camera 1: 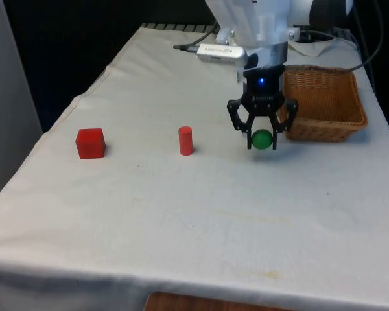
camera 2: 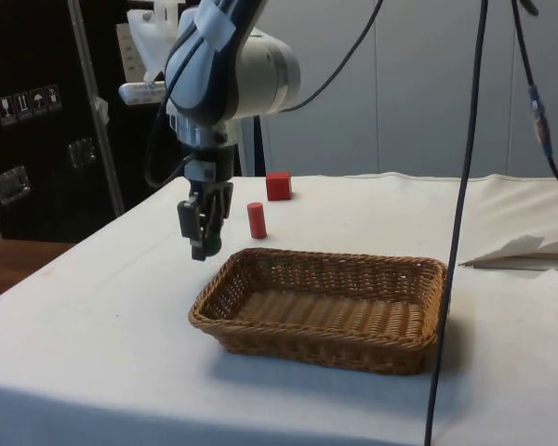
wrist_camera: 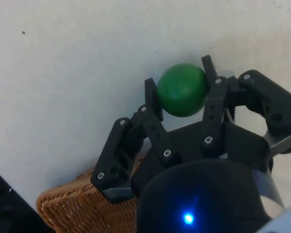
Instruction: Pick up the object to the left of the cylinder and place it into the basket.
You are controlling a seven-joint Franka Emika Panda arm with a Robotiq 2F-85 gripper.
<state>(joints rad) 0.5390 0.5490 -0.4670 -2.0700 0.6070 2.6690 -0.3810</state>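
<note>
The gripper (camera 1: 262, 140) is clamped on a green ball (camera 1: 262, 138), held above the counter (camera 1: 181, 214) just beside the basket (camera 1: 350, 120), between it and the red cylinder (camera 1: 185, 140); the carrying step looks under way; next, it likely needs moving over the basket's rim, then releasing.

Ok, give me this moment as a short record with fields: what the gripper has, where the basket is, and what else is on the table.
gripper: shut on the green ball, held above the white cloth
ball in the wrist view: clamped between the two fingers
wicker basket: at the front view's right, beside the gripper, nothing in it
red cylinder: upright, at the front view's left of the gripper
red cube: further to the front view's left, apart from the cylinder
task state: ball lifted, not yet in the basket
</note>
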